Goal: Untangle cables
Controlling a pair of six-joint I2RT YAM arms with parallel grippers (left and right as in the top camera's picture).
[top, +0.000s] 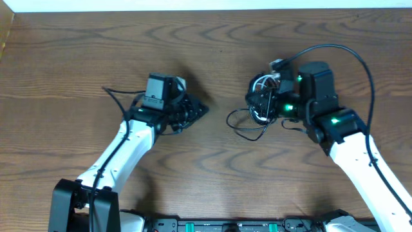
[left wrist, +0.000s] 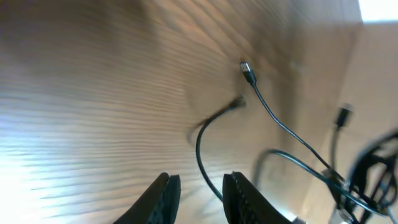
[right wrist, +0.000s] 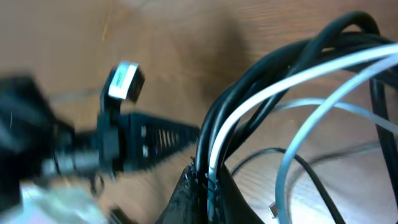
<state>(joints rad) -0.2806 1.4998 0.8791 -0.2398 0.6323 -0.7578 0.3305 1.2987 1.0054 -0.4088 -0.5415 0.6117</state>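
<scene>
1. Closest in the right wrist view, the right pincer (right wrist: pixel 205 194) is pressed together on the cables (right wrist: pixel 214 140). It pinches a black and a white strand side by side at its very tips.
2. Just past those tips the strands fan upward into several loose loops. To one side hangs the blurred left pincer (right wrist: pixel 127 84) with its ribbed finger, over the wooden table (right wrist: pixel 174 31).
3. In the left wrist view the left pincer (left wrist: pixel 199 198) stands spread, with a clear gap between its fingers. A thin black cord (left wrist: pixel 200 146) runs into that gap close to one finger. I cannot tell whether it touches that finger.
4. Ahead of this pincer the cord curves off across the table. Farther out lies a second cord tipped with a metal plug (left wrist: pixel 247 70), and the dark bundle sits at the far edge.
5. I judge the cords light, limp and smooth-sheathed. They should slide over one another, but the loops will likely cinch if pulled hard and the plugs may snag. The best hold looks to be just behind a free plug end, while the other pincer anchors the bundle.
6. Only the overhead view shows the two pincers well apart, the bundle at the right one, and a slack loop (top: pixel 248 131) trailing toward the left one. Only the wrist views show the grips, which the arms hide from above.
</scene>
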